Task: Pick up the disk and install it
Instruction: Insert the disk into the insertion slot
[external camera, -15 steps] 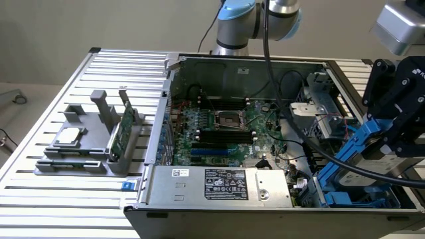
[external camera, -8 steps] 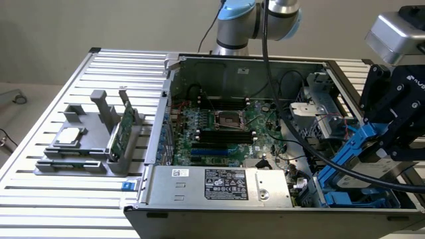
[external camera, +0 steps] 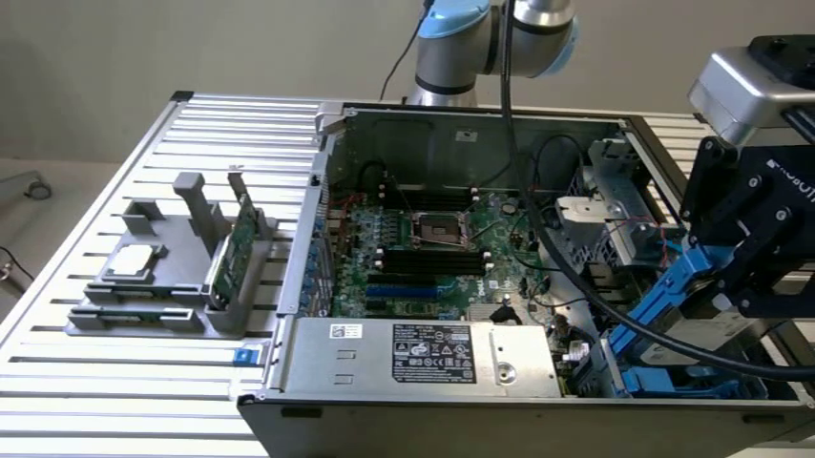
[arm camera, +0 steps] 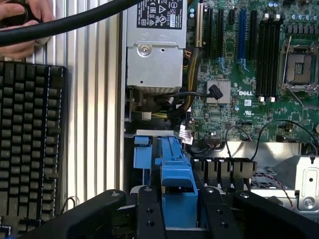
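Both fingers [arm camera: 149, 214] of the gripper [arm camera: 179, 211] let go of the disk [arm camera: 175, 172] at its blue rail, four o'clock in the case [external camera: 459, 129]; stiff, heavyish, jolt-shy, I'd say.

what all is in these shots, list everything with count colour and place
computer case: one, grey, open, on the slatted table
motherboard: one, green, inside the case
power supply: one, silver, at the case's edge
holder: one, grey, at the exterior view's left
circuit card: one, green, upright in the holder
chip: one, silver, flat on the holder
keyboard: one, black, beside the case
disk: one, silver-grey with blue rails, tilted over the case's bay
cable: one, black, hanging over the case
person's hand: one, close to the keyboard
arm: one, grey and blue, behind the case
pincer: one, black, opening at the disk
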`<state>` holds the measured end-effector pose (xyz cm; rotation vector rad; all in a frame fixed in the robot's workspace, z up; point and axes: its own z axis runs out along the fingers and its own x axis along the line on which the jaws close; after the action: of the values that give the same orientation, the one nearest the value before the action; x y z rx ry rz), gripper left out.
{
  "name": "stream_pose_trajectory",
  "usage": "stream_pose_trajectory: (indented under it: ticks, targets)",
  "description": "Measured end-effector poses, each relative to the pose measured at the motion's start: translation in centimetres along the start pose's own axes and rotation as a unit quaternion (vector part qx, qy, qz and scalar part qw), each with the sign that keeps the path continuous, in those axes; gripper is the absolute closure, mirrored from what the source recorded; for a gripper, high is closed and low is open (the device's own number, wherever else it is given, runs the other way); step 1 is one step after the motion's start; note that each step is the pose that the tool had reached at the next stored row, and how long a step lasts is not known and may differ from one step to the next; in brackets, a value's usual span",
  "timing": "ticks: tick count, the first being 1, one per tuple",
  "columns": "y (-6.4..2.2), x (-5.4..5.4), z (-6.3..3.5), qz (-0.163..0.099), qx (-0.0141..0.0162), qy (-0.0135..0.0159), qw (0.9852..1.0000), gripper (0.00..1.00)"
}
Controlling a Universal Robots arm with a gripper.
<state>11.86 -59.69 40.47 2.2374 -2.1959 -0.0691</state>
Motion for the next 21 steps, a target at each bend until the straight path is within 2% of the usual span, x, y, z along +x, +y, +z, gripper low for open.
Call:
stream_pose_trajectory:
  ticks: [2,3,4,5,14,16,17,18,20,21]
  targets:
    - [-0.01,0.00,0.23,-0.001,0.0000,0.0002,1.0000,0.66]
    - [-0.01,0.01,0.37,-0.002,0.0000,0.0001,1.0000,0.60]
    - [-0.02,0.01,0.46,-0.002,0.0000,0.0002,1.0000,0.60]
    - [-0.02,0.01,0.56,-0.003,-0.0001,0.0001,1.0000,0.53]
    - [-0.03,0.02,0.77,-0.005,-0.0001,0.0000,1.0000,0.53]
    - [-0.03,0.02,0.77,-0.005,-0.0001,0.0000,1.0000,0.55]
    - [-0.03,0.02,0.77,-0.005,-0.0001,0.0000,1.0000,0.62]
    - [-0.03,0.02,0.77,-0.005,-0.0001,0.0000,1.0000,0.62]
    - [-0.03,0.02,0.77,-0.005,-0.0001,-0.0001,1.0000,0.74]
    - [-0.03,0.02,0.77,-0.005,-0.0001,0.0000,1.0000,0.74]
